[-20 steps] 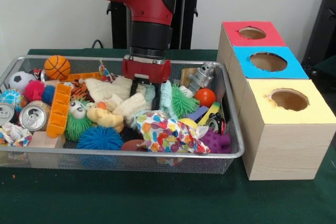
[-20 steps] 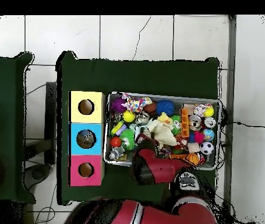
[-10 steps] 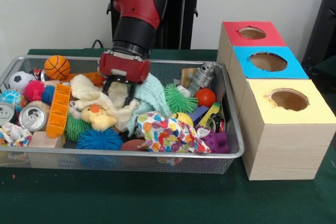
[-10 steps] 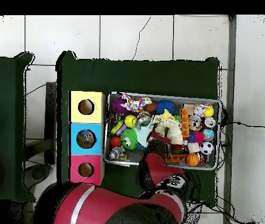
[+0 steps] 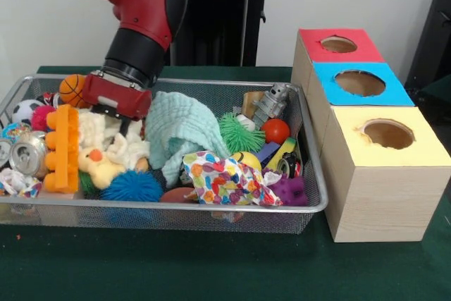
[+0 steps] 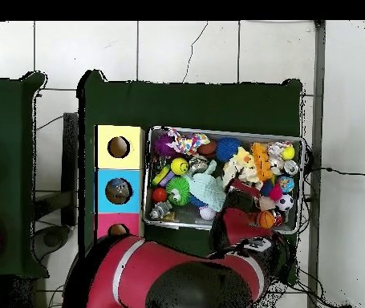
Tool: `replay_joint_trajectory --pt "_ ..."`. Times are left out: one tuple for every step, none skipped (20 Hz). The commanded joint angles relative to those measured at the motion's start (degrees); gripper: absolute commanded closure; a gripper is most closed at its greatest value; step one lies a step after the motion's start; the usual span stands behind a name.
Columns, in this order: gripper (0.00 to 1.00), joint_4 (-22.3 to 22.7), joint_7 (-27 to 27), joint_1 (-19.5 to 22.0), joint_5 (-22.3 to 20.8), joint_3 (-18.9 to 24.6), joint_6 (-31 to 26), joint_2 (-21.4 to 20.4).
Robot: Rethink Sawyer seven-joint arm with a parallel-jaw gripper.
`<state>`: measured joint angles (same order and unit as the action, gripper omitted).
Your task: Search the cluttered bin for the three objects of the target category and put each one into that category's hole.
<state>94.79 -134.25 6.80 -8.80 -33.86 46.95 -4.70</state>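
The wire mesh bin holds a heap of toys; it also shows in the overhead view. My gripper is down in the bin's left part, pressed into a cream plush duck. Its tips are buried in the plush. A pale teal cloth lies just to the right of it. An orange block toy stands on edge to the left. In the overhead view the gripper is above the bin's right half. The red box, blue box and yellow box each have a round hole.
Also in the bin are a blue spiky ball, a patterned cloth, a green spiky ball, a red ball, a basketball, a can and a toy robot. The boxes stand right of the bin.
The gripper has swept left across the bin in the front view, pushing the plush duck and the orange block toy left. The teal cloth now lies spread out and uncovered.
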Motion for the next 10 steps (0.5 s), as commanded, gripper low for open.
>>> replay_joint_trajectory --pt "0.0 -10.7 7.0 1.4 4.6 -3.6 1.9 3.3" --pt "0.0 -11.3 6.2 1.6 3.6 -3.3 1.1 3.3" --pt "0.0 -11.5 5.3 2.0 3.0 -2.9 0.5 3.5" --pt "0.0 -12.2 2.9 2.9 0.1 -1.0 -2.8 3.1" --pt "0.0 -13.2 -0.5 4.7 -5.2 2.7 -8.3 2.2" --pt "0.0 -14.0 -3.9 7.0 -11.9 7.6 -14.1 0.6" --pt "0.0 -14.3 -7.1 10.2 -19.6 13.9 -19.9 -1.5" --pt "0.0 -13.3 -10.0 15.2 -28.8 23.2 -27.3 -4.8" --pt "0.0 -10.7 -11.1 21.2 -35.8 32.9 -33.9 -7.6" --pt "0.0 -7.0 -9.5 28.9 -40.9 43.9 -41.4 -9.5"
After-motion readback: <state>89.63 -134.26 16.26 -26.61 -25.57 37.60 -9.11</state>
